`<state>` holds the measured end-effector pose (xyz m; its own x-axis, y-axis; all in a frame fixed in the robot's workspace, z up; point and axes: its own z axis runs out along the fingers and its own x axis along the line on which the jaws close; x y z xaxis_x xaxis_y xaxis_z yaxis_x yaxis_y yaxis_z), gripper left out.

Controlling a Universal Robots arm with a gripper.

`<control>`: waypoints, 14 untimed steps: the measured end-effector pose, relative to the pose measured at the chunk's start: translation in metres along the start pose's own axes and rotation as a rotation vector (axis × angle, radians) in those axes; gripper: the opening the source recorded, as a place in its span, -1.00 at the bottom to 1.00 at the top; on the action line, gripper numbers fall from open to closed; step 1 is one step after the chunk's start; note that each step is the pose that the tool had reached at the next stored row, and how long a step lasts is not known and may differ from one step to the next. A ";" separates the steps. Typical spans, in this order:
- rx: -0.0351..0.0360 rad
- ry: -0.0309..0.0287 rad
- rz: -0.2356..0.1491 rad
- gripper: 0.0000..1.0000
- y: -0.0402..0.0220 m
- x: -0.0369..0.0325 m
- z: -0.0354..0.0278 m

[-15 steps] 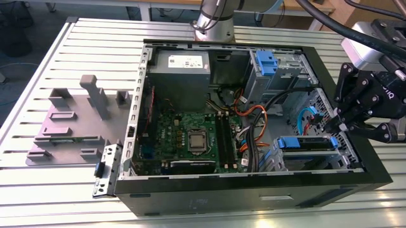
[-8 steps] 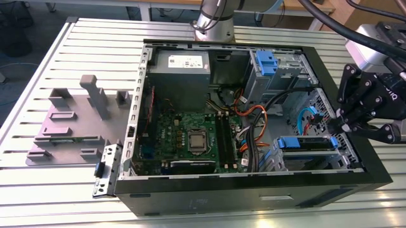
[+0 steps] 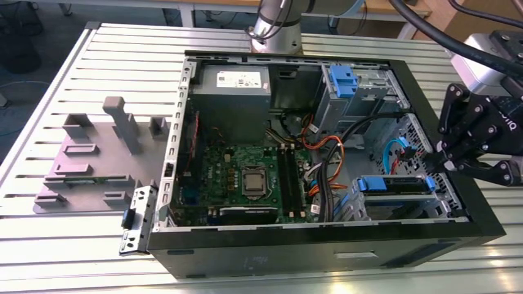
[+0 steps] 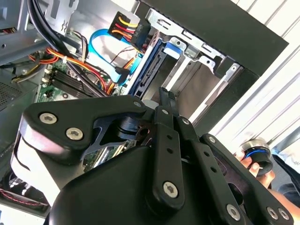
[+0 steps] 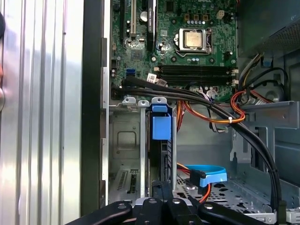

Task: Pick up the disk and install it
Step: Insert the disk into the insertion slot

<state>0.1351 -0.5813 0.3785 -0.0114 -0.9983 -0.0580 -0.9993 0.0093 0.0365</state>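
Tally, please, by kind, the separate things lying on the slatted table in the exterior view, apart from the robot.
Open computer case: 1
Grey fixture plate: 1
Loose metal bracket: 1
Total: 3

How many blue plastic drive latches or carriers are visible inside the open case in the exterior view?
2. One blue latch sits on the upper grey bay at the case's far side. The other, the disk's blue carrier, sits in the lower bay near the gripper. Others may be hidden.

The slatted metal table (image 3: 98, 61) carries an open computer case (image 3: 327, 245) (and a grey fixture (image 3: 90, 165)).
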 end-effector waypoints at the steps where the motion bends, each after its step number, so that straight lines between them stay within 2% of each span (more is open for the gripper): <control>1: 0.0001 0.0001 0.000 -0.79 -0.0007 0.0000 0.0001; 14: -0.0001 0.0001 0.000 -0.79 -0.0068 -0.0001 0.0006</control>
<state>0.1419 -0.5813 0.3777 -0.0114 -0.9983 -0.0579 -0.9993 0.0093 0.0366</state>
